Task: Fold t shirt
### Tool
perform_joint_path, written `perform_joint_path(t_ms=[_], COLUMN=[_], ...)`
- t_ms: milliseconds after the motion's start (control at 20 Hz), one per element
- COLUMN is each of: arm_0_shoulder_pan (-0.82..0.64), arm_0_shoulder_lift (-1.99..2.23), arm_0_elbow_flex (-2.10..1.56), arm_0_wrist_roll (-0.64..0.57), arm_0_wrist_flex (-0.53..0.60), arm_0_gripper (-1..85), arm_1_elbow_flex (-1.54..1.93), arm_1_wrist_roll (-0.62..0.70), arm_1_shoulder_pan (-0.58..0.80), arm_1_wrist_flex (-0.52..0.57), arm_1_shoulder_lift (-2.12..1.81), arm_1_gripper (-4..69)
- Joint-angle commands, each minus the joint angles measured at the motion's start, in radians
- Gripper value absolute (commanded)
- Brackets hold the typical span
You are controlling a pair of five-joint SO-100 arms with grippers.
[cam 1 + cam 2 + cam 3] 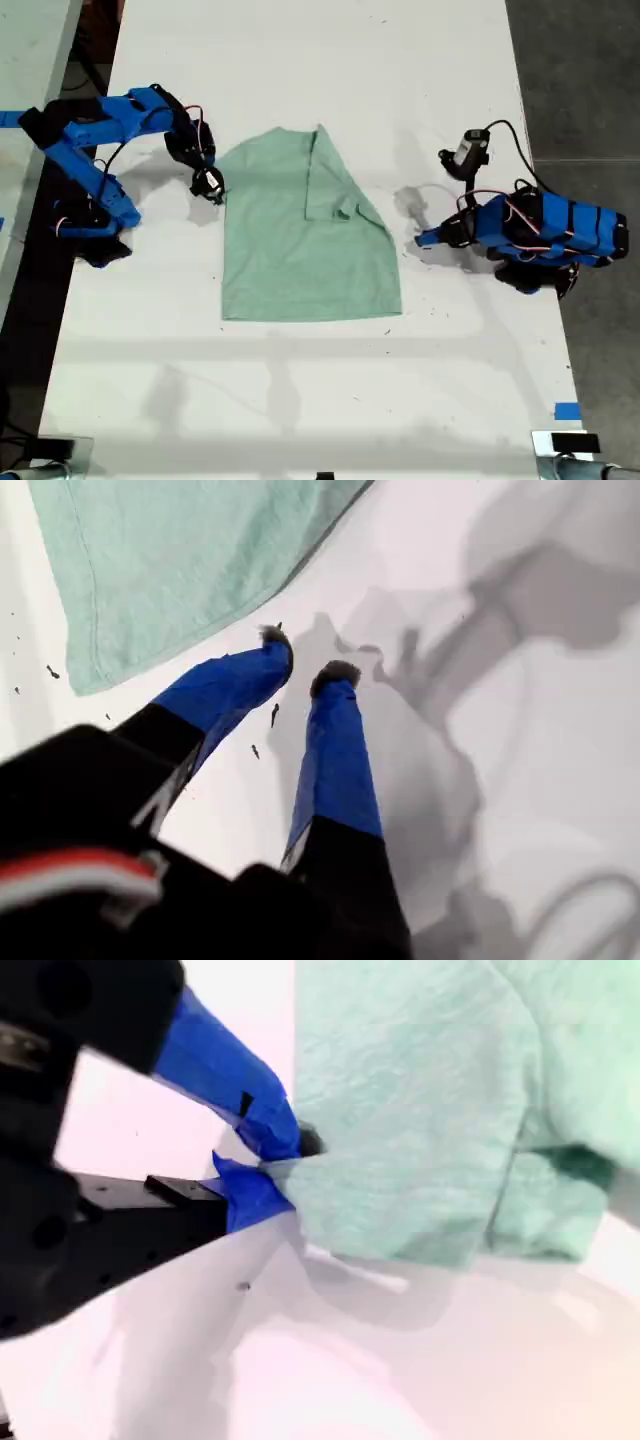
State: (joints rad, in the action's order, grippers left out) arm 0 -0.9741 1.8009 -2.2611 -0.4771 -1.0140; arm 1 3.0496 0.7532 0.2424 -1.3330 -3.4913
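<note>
The pale mint-green t shirt [300, 240] lies flat in the middle of the white table [300, 400], with one side folded over onto its body. At the exterior view's left, my second gripper [212, 186] is at the shirt's edge. In the second wrist view, my second gripper [275, 1160] is shut on that edge of the t shirt [420, 1110]. My first gripper [420, 239] is at the exterior view's right, just off the shirt. Its blue fingers [335, 730] stand slightly apart over bare table with nothing between them, short of the t shirt [180, 560].
Both blue arm bases stand near the table's side edges, one [85, 215] at the exterior view's left and one [550, 235] at its right. A small camera with a cable [465, 155] rises above the latter. Blue tape [567, 410] marks the table's near corner there.
</note>
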Motion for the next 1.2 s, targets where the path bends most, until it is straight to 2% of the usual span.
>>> perform_joint_path(t_ms=[0,150,300,650,700,750,800,850,1000,1050,1100,1150], arm_0_shoulder_pan=[0.032,0.094,0.216,0.571,0.614,0.644,0.655,0.65,0.571,0.534,0.503,0.486], arm_0_shoulder_lift=[0.152,0.14,-0.021,-0.494,-0.54,-0.561,-0.569,-0.566,-0.439,-0.348,-0.235,-0.107], arm_0_elbow_flex=[0.101,0.402,0.753,1.235,1.27,1.273,1.273,1.273,1.273,1.272,1.266,1.246], arm_0_wrist_roll=[0.011,0.011,0.034,0.112,0.106,0.1,0.098,0.092,0.074,0.06,0.048,0.043], arm_0_wrist_flex=[-0.127,-0.321,-0.448,-0.443,-0.425,-0.397,-0.393,-0.399,-0.479,-0.514,-0.538,-0.554], arm_0_gripper=[-0.3,-0.3,-0.3,0.2,8.8,22.5,26.8,27.7,25.1,18.2,5.5,-0.2], arm_1_elbow_flex=[0.058,0.058,0.058,0.058,0.058,0.058,0.058,0.058,0.058,0.058,0.058,0.058], arm_1_wrist_roll=[0.012,0.012,0.012,0.012,0.012,0.012,0.012,0.012,0.012,0.012,0.012,0.012], arm_1_shoulder_pan=[0.0,0.0,0.0,0.0,0.0,0.0,0.0,0.0,0.0,0.0,0.0,0.0], arm_1_wrist_flex=[-0.002,-0.002,-0.002,-0.002,-0.002,-0.003,-0.003,-0.003,-0.003,-0.003,-0.003,-0.003], arm_1_shoulder_lift=[-0.011,-0.011,-0.011,-0.011,-0.011,-0.011,-0.011,-0.011,-0.011,-0.011,-0.011,-0.011], arm_1_gripper=[7.6,7.6,7.5,7.5,7.5,7.5,7.5,7.5,7.5,7.5,7.5,7.5])
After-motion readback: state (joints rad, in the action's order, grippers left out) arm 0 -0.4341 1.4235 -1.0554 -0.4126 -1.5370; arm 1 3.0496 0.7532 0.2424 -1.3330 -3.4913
